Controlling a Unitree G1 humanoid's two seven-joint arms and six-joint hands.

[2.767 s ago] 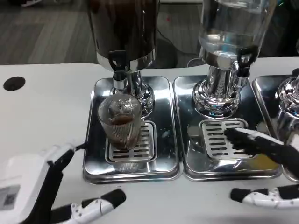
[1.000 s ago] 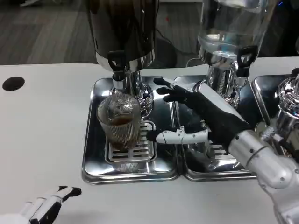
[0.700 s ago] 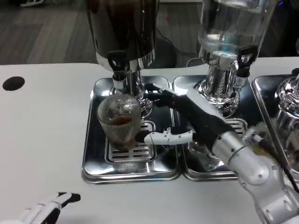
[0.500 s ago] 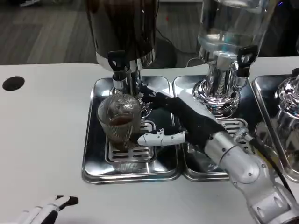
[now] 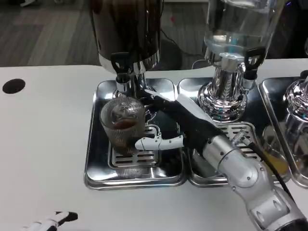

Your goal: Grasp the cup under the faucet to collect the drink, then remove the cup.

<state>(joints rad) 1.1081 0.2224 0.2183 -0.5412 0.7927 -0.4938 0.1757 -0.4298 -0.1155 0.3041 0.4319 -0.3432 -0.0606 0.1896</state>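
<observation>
A ribbed clear glass cup (image 5: 123, 127) with a little brown drink in it stands on the grate of the left steel tray (image 5: 98, 163), right below the black-handled faucet (image 5: 121, 66) of the dark dispenser. My right hand (image 5: 180, 125) reaches in from the right, fingers spread around the cup's right side; its white thumb (image 5: 156, 143) is at the cup's front right and its dark fingers (image 5: 156, 100) are behind it. Whether they touch the glass is unclear. Just the fingertips of my left hand (image 5: 55, 219) show at the bottom left edge, above the table.
A clear water dispenser (image 5: 236, 43) with its own black tap stands over the middle tray (image 5: 216, 175). A third chrome dispenser (image 5: 298, 106) and tray sit at the right edge. A dark round hole (image 5: 13, 86) marks the white table at the far left.
My right hand has moved left from the middle tray to the cup's right side. My left hand has drawn back toward the bottom left edge. The cup has not moved.
</observation>
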